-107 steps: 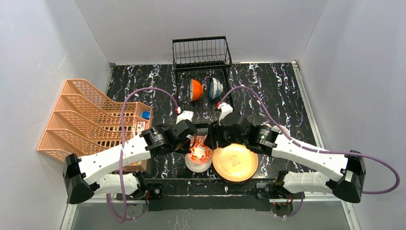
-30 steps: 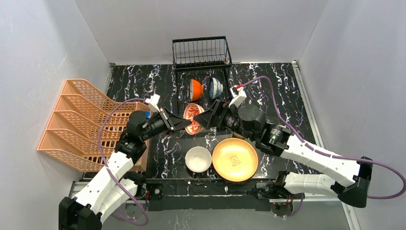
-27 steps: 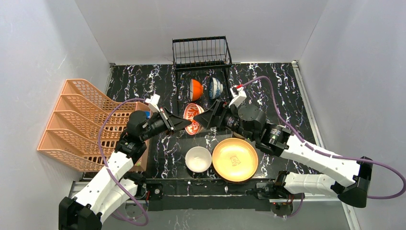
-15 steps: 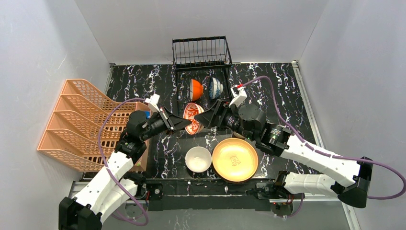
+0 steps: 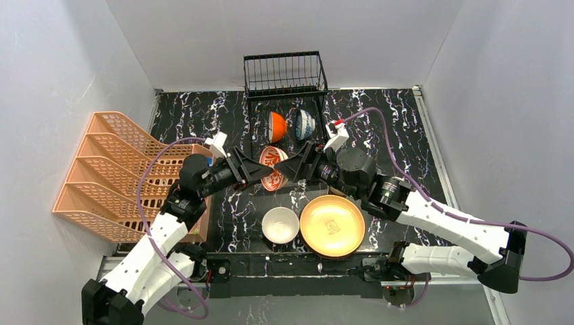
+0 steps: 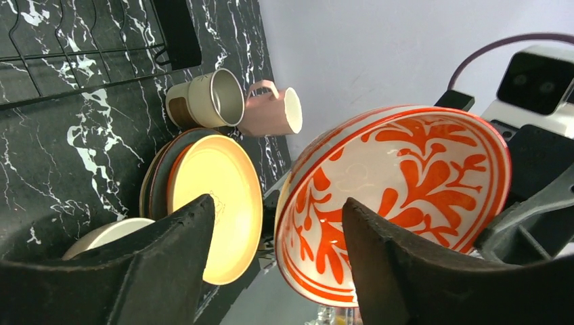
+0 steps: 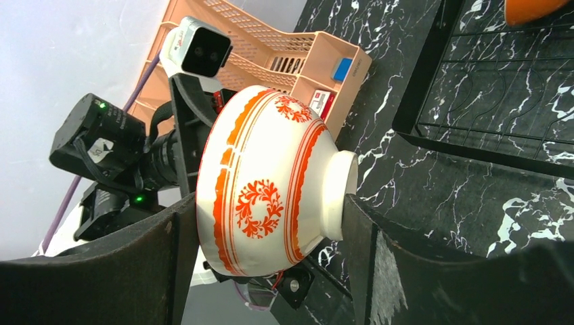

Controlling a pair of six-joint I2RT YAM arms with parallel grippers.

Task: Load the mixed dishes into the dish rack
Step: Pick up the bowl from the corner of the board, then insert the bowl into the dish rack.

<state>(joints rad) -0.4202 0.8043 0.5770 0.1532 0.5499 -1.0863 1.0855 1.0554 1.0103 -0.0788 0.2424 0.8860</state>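
A red floral bowl (image 5: 273, 167) hangs on its side in mid-air in front of the black wire dish rack (image 5: 284, 71). My right gripper (image 7: 269, 203) is shut on the bowl (image 7: 271, 183), one finger at its rim and one at its foot. My left gripper (image 6: 276, 210) stands open astride the bowl's rim (image 6: 406, 183), with a gap on both sides. In the top view the left gripper (image 5: 260, 170) and right gripper (image 5: 288, 169) meet at the bowl. An orange bowl (image 5: 276, 126) and a blue-patterned bowl (image 5: 304, 124) stand on edge in the rack.
A white bowl (image 5: 280, 225) and a yellow plate (image 5: 332, 225), stacked on other plates, lie near the front edge. A steel cup (image 6: 210, 101) and a pink mug (image 6: 274, 112) lie beyond the plates. The orange lattice rack (image 5: 122, 169) stands at the left.
My left gripper has opened and let go of the red floral bowl, which now rests in the right gripper alone. Earlier the left arm alone carried it up from the white bowl.
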